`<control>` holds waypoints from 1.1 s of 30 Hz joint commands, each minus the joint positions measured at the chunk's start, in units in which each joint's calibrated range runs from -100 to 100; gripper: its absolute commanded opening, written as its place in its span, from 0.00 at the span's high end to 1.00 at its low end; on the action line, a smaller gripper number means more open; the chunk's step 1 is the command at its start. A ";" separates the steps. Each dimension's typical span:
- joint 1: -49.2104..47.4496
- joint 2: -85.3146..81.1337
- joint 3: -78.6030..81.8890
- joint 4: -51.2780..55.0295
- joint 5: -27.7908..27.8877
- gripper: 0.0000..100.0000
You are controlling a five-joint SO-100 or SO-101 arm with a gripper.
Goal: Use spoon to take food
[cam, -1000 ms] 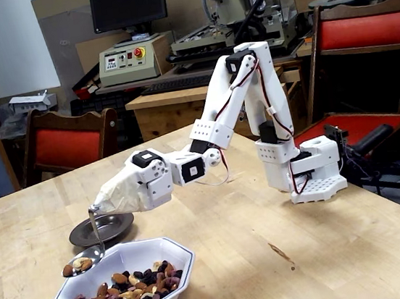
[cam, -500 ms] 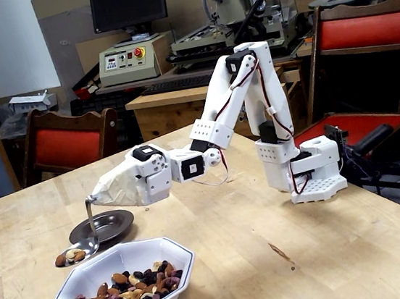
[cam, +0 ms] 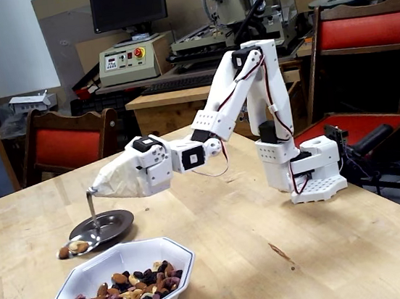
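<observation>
Hand [cam: 97, 189] grips spoon [cam: 91, 217] | food [cam: 73, 247] in bowl, above dish [cam: 110, 223]

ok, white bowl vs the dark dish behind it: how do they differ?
The white bowl is deep, octagonal and pale; the dark dish is shallow, round and metallic grey. The bowl holds a heap of food; the dish looks empty, with the loaded spoon at its front edge. Both sit on the wooden table.

White plastic arm [cam: 240, 90], black servos, red-and-white cables, beige-wrapped fingers [cam: 116, 183].
</observation>
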 commanded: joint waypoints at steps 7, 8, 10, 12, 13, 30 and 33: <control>4.29 -16.11 9.28 0.69 0.15 0.96; 5.25 -16.79 9.81 0.69 0.15 0.96; 7.10 -17.65 10.87 0.92 0.10 0.96; 8.58 -18.42 11.49 1.08 0.10 0.96; 9.25 -18.50 11.76 1.08 0.10 0.96; 14.21 -17.91 11.93 0.69 0.10 0.96; 15.17 -17.82 11.93 0.69 0.05 0.96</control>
